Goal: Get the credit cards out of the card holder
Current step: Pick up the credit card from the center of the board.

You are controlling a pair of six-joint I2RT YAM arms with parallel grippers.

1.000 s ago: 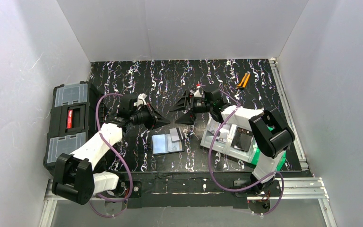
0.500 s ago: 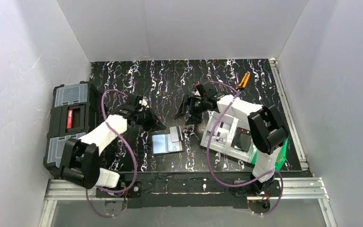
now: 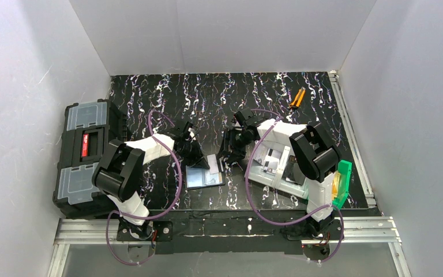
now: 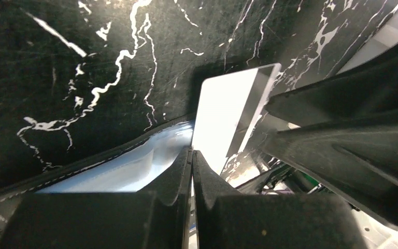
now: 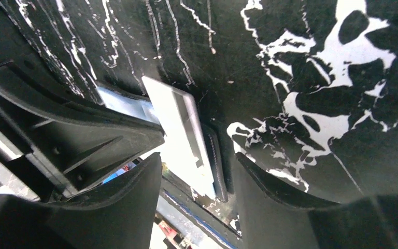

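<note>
A black worktop veined with white (image 3: 207,98) spans the cell, with a big black toolbox with grey lid panels (image 3: 86,150) at its left edge. The left arm (image 3: 150,147) has its jaws pressed fully together, holding nothing, tips down at the open black bifold card holder with blue-grey pockets (image 3: 203,178), near the front middle. The right arm (image 3: 277,130) has its jaws parted, straddling a pale silvery credit card (image 3: 213,163) that juts from the holder's far right corner; whether they touch it I cannot tell. A small orange-handled tool (image 3: 297,98) lies back right.

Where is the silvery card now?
Overhead view: the silvery card pokes from the far right corner of the open card holder, between the left claw and right claw.
</note>
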